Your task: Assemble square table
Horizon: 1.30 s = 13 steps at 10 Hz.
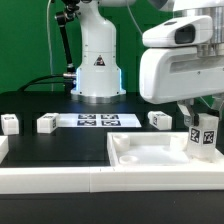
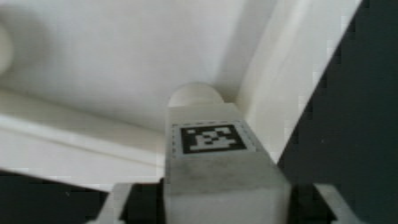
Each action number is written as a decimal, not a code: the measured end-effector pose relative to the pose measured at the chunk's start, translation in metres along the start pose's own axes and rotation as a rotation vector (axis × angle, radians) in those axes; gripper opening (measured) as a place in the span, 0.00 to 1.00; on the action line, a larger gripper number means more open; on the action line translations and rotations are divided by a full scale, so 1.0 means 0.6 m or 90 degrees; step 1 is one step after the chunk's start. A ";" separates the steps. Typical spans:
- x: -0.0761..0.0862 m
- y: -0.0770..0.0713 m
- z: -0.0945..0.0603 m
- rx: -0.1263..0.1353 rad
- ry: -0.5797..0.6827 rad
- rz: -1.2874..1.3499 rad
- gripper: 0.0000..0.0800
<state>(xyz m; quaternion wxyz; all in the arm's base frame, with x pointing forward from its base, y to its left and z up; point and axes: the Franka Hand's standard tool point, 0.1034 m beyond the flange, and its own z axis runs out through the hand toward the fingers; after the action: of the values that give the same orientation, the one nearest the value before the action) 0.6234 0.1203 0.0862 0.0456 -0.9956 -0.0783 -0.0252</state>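
Note:
The white square tabletop (image 1: pixel 160 152) lies on the black table at the exterior view's right, its raised rim up. My gripper (image 1: pixel 203 128) is over its near right corner and is shut on a white tagged leg (image 1: pixel 203 136), standing upright in the tabletop's corner. In the wrist view the leg (image 2: pixel 214 140) points at the tabletop's inner corner (image 2: pixel 143 70), and my fingers (image 2: pixel 128 205) press it from both sides. Three more tagged legs lie loose on the table: one (image 1: pixel 160 119) behind the tabletop, one (image 1: pixel 46 124) and one (image 1: pixel 9 123) at the left.
The marker board (image 1: pixel 97 120) lies flat in front of the arm's white base (image 1: pixel 97 70). A long white rail (image 1: pixel 60 180) runs along the front edge. Black cables hang behind at the left.

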 end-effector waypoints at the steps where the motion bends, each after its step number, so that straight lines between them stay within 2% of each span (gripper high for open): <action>1: 0.001 -0.001 0.000 0.000 0.004 0.058 0.37; 5: 0.001 0.002 0.001 0.015 0.004 0.294 0.37; 11: 0.000 -0.003 0.003 0.012 0.001 0.633 0.37; 13: 0.001 -0.005 0.003 0.020 -0.002 0.722 0.37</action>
<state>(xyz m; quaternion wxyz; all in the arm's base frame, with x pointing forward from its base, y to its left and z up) 0.6238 0.1234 0.0850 0.0669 -0.8808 0.4686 0.0057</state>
